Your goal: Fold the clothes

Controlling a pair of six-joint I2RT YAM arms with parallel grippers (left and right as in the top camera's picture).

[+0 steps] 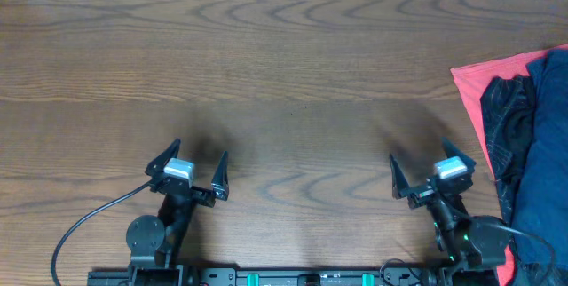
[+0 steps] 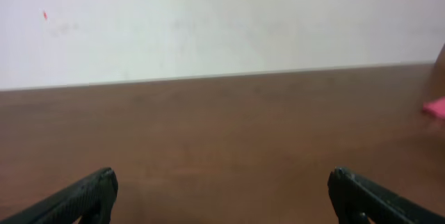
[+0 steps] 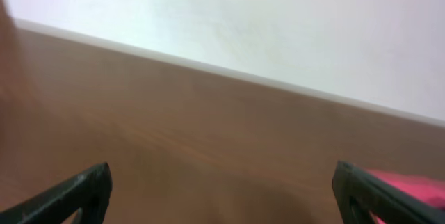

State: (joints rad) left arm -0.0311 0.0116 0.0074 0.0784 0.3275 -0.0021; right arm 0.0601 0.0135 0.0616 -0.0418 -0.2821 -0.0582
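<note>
The dark navy-blue shorts (image 1: 543, 170) lie in a pile at the table's right edge, partly cut off by the frame. My left gripper (image 1: 197, 163) is open and empty near the front left of the table, far from the pile. My right gripper (image 1: 428, 163) is open and empty near the front right, a little left of the pile. In the left wrist view my left gripper (image 2: 221, 186) shows only bare table between its fingers. In the right wrist view my right gripper (image 3: 221, 182) does too.
A bright red cloth (image 1: 484, 82) lies under the pile and shows in the right wrist view (image 3: 410, 186) and the left wrist view (image 2: 434, 107). A shiny black crinkled garment (image 1: 506, 122) lies on it, left of the shorts. The brown wooden table (image 1: 266, 64) meets a white wall (image 2: 208, 22).
</note>
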